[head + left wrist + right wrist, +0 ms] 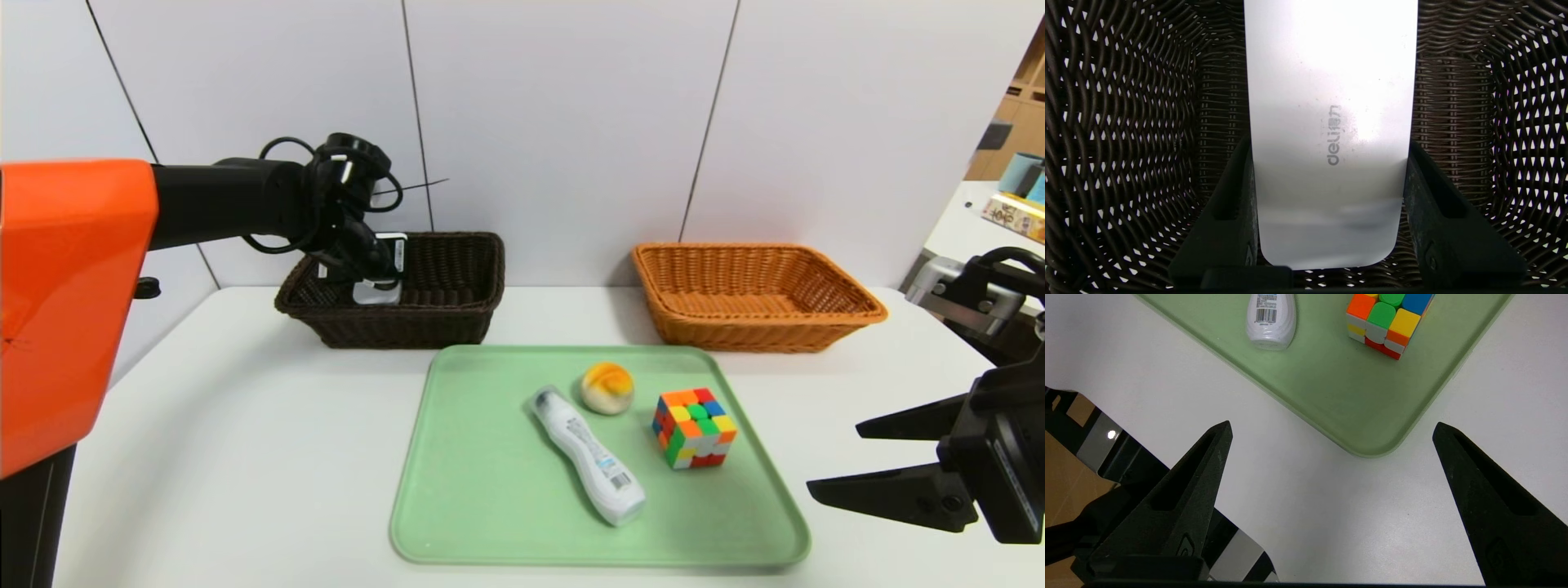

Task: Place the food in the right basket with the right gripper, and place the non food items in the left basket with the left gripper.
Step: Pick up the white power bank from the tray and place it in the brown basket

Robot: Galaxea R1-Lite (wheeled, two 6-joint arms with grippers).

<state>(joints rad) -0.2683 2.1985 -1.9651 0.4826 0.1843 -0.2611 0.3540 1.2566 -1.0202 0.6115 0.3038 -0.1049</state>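
While the left gripper (377, 273) hung inside the dark brown basket (457, 314) at the back left of the table (229, 457), it had a flat white deli-branded gadget (1327, 134) pinched between its two fingers (1229, 220), so it was clamped on that and not gaping at all. From the wrist camera you could see the white thing (390, 265) sticking out past the fingertips toward the basket's woven floor (1126, 143), with a finger pressed against each long edge. Couldn't tell whether it was touching the bottom or hanging just above it.

The right gripper (886, 457) sat off at the near right side of the table, just outside the green tray (490, 506), with its jaws spread wide and nothing between them (1331, 465). Its wrist camera looked across bare tabletop at the tray's near corner (1372, 445).

On the tray, the rest of the stuff was well apart from both grippers: a white bottle (586, 455) lying on its side at a slant, a small round yellow-orange bun-looking thing (607, 388) just beside the bottle's far end, and a colourful puzzle cube (694, 426) to the right of those. The bottle's base (1271, 319) and the cube (1386, 322) both showed in the right wrist camera too.

The orange wicker basket (755, 298) stood at the back right, beyond the tray.
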